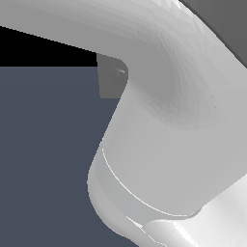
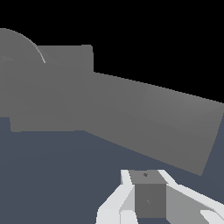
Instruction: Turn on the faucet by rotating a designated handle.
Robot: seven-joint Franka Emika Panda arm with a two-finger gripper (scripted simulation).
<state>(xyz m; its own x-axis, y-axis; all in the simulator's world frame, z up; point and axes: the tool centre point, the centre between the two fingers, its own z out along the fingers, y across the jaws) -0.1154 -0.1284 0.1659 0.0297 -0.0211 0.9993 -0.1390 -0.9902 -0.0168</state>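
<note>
Two renders show one moment. In the exterior view the glossy white arm (image 1: 164, 140) fills nearly the whole picture, with only a small grey corner of the faucet (image 1: 110, 79) peeking out behind it, above a dull blue surface (image 1: 43, 159).

The wrist view is clearer. The faucet's grey body (image 2: 39, 87) sits at one side, and the handle (image 2: 153, 122), a long wide grey bar, runs out from it across the picture over the blue surface. The claw (image 2: 146, 199) shows at the picture's edge as pale fingers (image 2: 111, 205) around a dark grey block. It sits near the handle but appears apart from it, holding nothing that can be seen. Whether the claw is spread or pressed together I cannot tell, though its tips are in view.

Likely risks from here: the claw seems to sit off the handle's side, so a push could land too close to the faucet's body, where leverage is poor, or could slide off the bar's flat face and leave it unturned. A push along the bar instead of across it would also do nothing.

Hidden or unclear: most of the faucet in the exterior view, the handle's root, and the real gap between claw and handle.
</note>
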